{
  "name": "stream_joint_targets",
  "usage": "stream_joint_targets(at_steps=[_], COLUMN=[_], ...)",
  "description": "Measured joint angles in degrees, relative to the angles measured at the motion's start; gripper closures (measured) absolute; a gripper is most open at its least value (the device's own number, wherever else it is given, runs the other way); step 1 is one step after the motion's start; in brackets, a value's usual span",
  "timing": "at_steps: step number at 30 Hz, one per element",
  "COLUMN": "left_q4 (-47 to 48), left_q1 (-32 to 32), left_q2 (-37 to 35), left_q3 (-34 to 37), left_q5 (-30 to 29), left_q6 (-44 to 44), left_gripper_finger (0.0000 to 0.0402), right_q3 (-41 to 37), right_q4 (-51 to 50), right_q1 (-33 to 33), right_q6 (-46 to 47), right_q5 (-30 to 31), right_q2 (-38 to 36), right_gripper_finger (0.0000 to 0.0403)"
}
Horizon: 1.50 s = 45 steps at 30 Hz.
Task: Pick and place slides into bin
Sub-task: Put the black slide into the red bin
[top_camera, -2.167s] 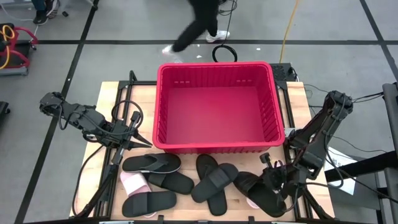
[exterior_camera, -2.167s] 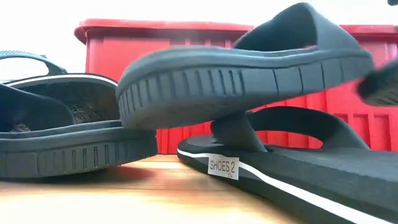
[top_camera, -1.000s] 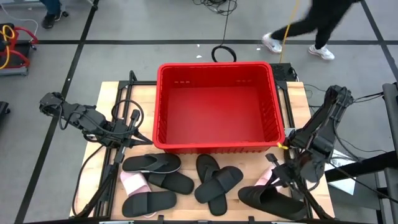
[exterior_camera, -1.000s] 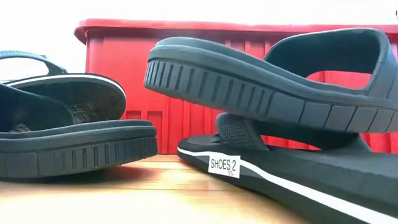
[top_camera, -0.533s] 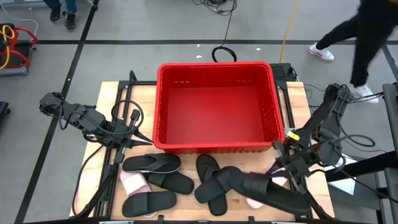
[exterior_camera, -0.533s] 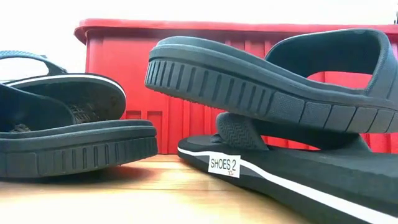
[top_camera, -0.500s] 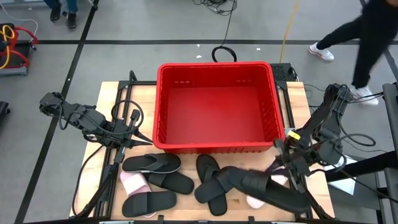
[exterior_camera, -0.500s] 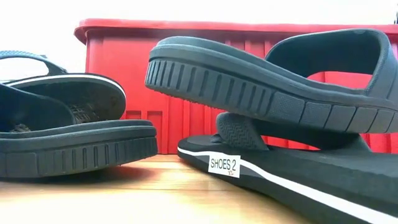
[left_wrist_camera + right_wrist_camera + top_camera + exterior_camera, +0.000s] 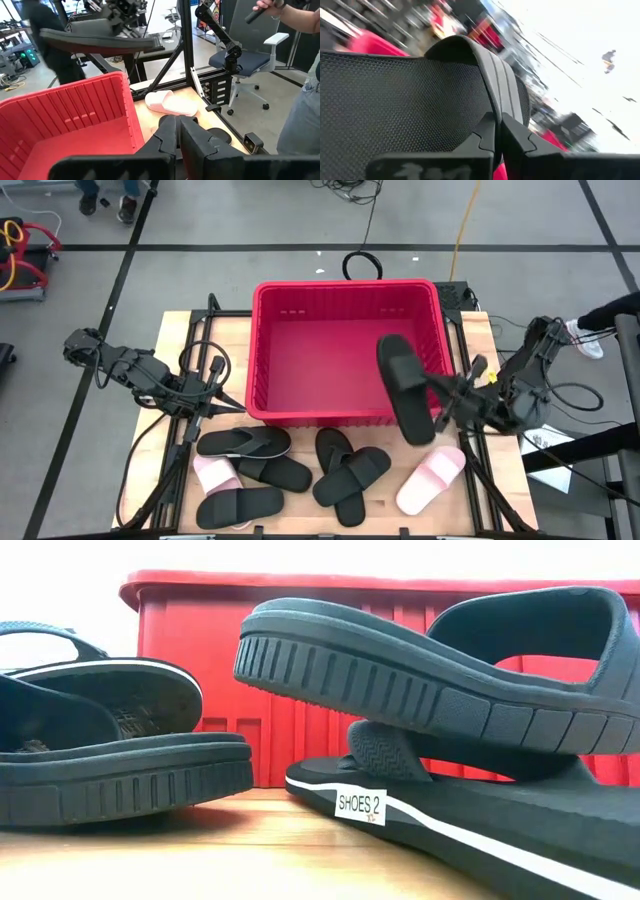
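The red bin (image 9: 350, 350) stands at the table's middle far side. A black slide (image 9: 405, 395) hangs over the bin's right near corner, with my right gripper (image 9: 443, 402) shut on it; the left wrist view shows this slide (image 9: 95, 40) level in the air. Several black slides (image 9: 345, 470) and two pink ones (image 9: 432, 478) (image 9: 213, 473) lie flat on the table in front of the bin. One black slide (image 9: 420, 670) leans on a thong slide (image 9: 470, 830). My left gripper (image 9: 235, 408) waits shut at the bin's left near corner. My right gripper pinches the black slide's strap (image 9: 492, 102) between its two fingers, coming level from the table's right side. The slide is lifted clear, about level, with its length running from the near side to the far side above the bin's rim.
Black frame struts (image 9: 465, 370) run beside the bin on both sides. A person's foot (image 9: 585, 340) shows on the floor past the right edge. A person and an office chair (image 9: 250, 55) show beyond the table in the left wrist view.
My right gripper has risen from the table's near right corner and gone toward the far edge and the bin, rolling its wrist. The black slide has gone with it, lifted clear and turned about, from low beside the pink slide to above the bin's right near corner.
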<state>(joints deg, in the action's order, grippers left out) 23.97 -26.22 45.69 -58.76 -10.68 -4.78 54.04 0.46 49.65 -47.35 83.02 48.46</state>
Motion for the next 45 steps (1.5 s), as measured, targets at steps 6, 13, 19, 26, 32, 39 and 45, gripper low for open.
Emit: stream_joint_targets(at_steps=[6, 13, 19, 26, 32, 39, 45], left_q4=[0.0, -0.1, -0.2, -0.2, -0.2, -0.2, -0.2], left_q1=[0.0, 0.0, 0.0, 0.0, 0.0, 0.0, 0.0], left_q2=[0.0, 0.0, 0.0, 0.1, 0.1, 0.1, 0.1], left_q3=[0.0, 0.0, 0.0, 0.0, 0.0, 0.0, 0.0], left_q5=[0.0, 0.0, 0.0, 0.0, 0.0, 0.0, 0.0], left_q6=[0.0, 0.1, 0.1, 0.1, 0.1, -1.1, -1.1], left_gripper_finger=[0.0374, 0.0384, 0.04, 0.0385, 0.0376, 0.0376, 0.0376], right_q3=[0.0, 0.0, 0.0, 0.0, 0.0, 0.0, 0.0], right_q4=[9.9, 12.8, 12.6, 9.3, 2.0, -5.9, -19.0], right_q1=[-8.1, -15.2, -18.2, -19.7, -22.6, -28.0, -34.2], right_q6=[-8.8, -9.3, -9.3, -9.1, -4.7, -1.8, 10.5], right_q5=[1.2, 1.2, 1.0, 0.9, -0.2, -2.5, -13.2], right_q2=[0.1, 0.1, 0.6, 1.9, 3.2, 5.0, 6.6], right_gripper_finger=[0.0402, 0.0402, 0.0402, 0.0402, 0.0402, 0.0402, 0.0402])
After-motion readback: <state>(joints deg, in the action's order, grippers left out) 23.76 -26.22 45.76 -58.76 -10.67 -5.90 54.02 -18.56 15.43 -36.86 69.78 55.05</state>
